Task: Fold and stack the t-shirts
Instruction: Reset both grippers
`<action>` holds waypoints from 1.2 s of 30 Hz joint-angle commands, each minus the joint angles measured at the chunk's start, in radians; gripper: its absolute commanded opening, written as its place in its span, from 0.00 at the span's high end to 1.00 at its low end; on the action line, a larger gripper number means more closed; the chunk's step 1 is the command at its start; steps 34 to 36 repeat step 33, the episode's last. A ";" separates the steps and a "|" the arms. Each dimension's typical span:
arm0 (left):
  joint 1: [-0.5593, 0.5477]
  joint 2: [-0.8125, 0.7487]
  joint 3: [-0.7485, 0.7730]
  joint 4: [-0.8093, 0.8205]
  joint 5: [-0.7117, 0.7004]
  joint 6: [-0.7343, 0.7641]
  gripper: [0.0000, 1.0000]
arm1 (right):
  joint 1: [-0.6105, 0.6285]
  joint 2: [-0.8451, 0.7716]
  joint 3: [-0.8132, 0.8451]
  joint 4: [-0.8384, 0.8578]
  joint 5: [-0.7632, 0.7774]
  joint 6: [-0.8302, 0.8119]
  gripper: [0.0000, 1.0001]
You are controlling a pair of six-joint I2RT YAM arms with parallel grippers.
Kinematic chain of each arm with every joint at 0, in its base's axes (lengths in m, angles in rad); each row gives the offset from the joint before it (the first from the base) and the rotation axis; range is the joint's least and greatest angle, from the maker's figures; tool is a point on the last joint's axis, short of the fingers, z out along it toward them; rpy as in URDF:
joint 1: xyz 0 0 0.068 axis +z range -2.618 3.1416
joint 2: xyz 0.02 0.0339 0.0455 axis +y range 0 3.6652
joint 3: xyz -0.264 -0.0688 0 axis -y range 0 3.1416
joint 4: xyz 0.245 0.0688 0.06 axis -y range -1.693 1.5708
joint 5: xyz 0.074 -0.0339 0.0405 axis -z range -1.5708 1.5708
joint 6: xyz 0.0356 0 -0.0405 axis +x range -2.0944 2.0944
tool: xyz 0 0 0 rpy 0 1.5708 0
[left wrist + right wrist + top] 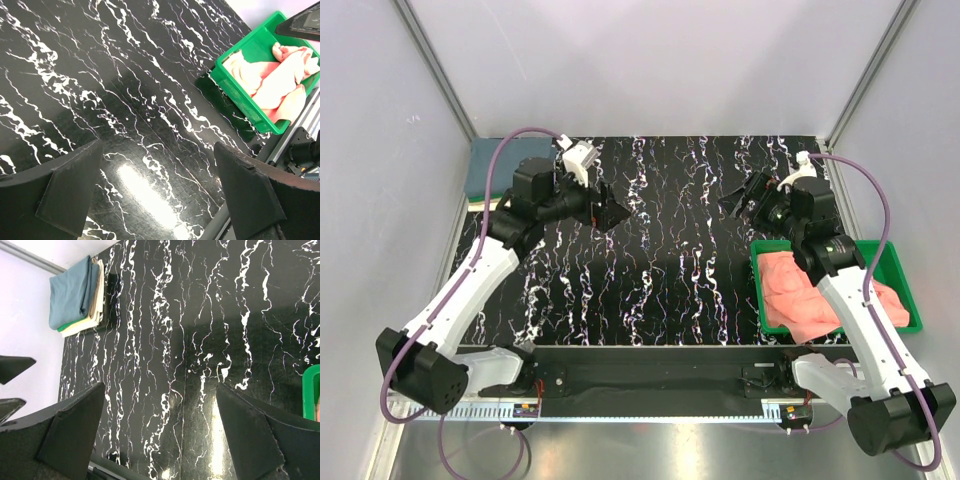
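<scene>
Blue-grey shirt (72,292) lies folded atop the stack (80,326) at 10 o'clock, left gripper (608,212) and right gripper (740,200) both spread empty over the tabletop (660,280); next, likely lift a pink shirt (798,292) from the tray (235,97) at 4 o'clock.

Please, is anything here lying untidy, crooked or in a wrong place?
Nothing is damaged or spilled. The folded stack sits neatly at the far left corner; only the salmon-pink shirts lie crumpled in the green tray.

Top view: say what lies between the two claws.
Only bare marbled tabletop separates the left claw and the right claw; the top view shows it.
</scene>
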 commanded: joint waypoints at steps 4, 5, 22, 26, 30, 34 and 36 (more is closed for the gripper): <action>-0.001 -0.043 -0.013 0.078 0.045 0.009 0.01 | -0.003 -0.045 0.000 0.014 0.053 0.029 0.00; 0.001 -0.039 -0.011 0.080 0.056 0.009 0.01 | -0.004 -0.049 -0.004 0.014 0.053 0.030 0.00; -0.001 -0.061 -0.024 0.075 -0.013 0.035 0.01 | -0.004 -0.047 -0.001 0.013 0.056 0.009 0.00; -0.001 -0.073 -0.031 0.074 -0.042 0.047 0.01 | -0.004 -0.041 -0.004 0.010 0.066 -0.011 0.00; 0.001 -0.069 -0.027 0.074 -0.024 0.041 0.01 | -0.004 -0.042 -0.013 0.008 0.073 -0.017 0.00; 0.001 -0.059 -0.024 0.072 -0.005 0.036 0.01 | -0.003 -0.050 -0.022 0.008 0.085 -0.016 0.00; 0.001 -0.059 -0.024 0.072 -0.005 0.036 0.01 | -0.003 -0.050 -0.022 0.008 0.085 -0.016 0.00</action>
